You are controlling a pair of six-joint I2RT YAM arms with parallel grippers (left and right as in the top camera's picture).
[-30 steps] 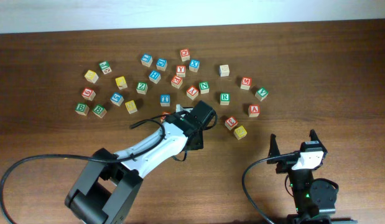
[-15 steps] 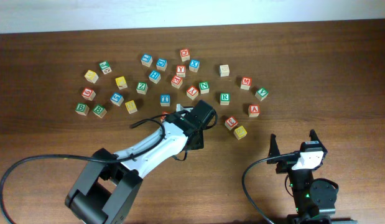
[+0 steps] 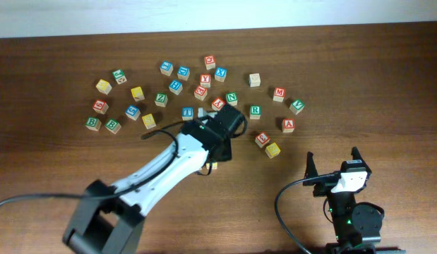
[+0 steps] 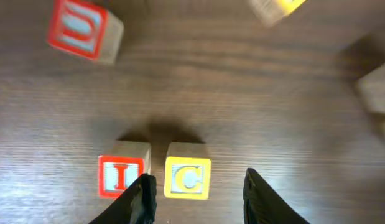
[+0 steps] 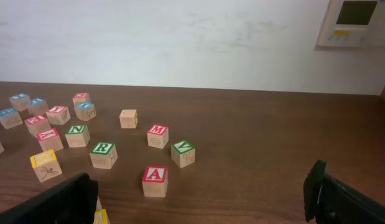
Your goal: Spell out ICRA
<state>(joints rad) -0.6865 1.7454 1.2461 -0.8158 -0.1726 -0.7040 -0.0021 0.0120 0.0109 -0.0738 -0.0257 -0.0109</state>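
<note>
In the left wrist view a red I block (image 4: pixel 120 176) and a yellow C block (image 4: pixel 188 178) stand side by side on the table, nearly touching. My left gripper (image 4: pixel 201 198) is open and empty, raised above them, with the C block between its fingers. From overhead the left gripper (image 3: pixel 217 144) covers most of the pair, and only a corner of the C block (image 3: pixel 213 166) shows. The green R block (image 3: pixel 255 111) and the red A block (image 3: pixel 289 125) lie to the right, also seen in the right wrist view as R (image 5: pixel 102 154) and A (image 5: pixel 155 180). My right gripper (image 3: pixel 332 168) is open and empty near the front edge.
Several other letter blocks lie scattered across the far half of the table (image 3: pixel 387 85), from a green B (image 3: pixel 92 123) on the left to a green V (image 3: pixel 296 106) on the right. A yellow block (image 3: pixel 272 149) and a red one (image 3: pixel 262 139) lie right of the left gripper.
My left arm has lifted and its gripper has risen almost straight up from the blocks. The right arm has not moved.
</note>
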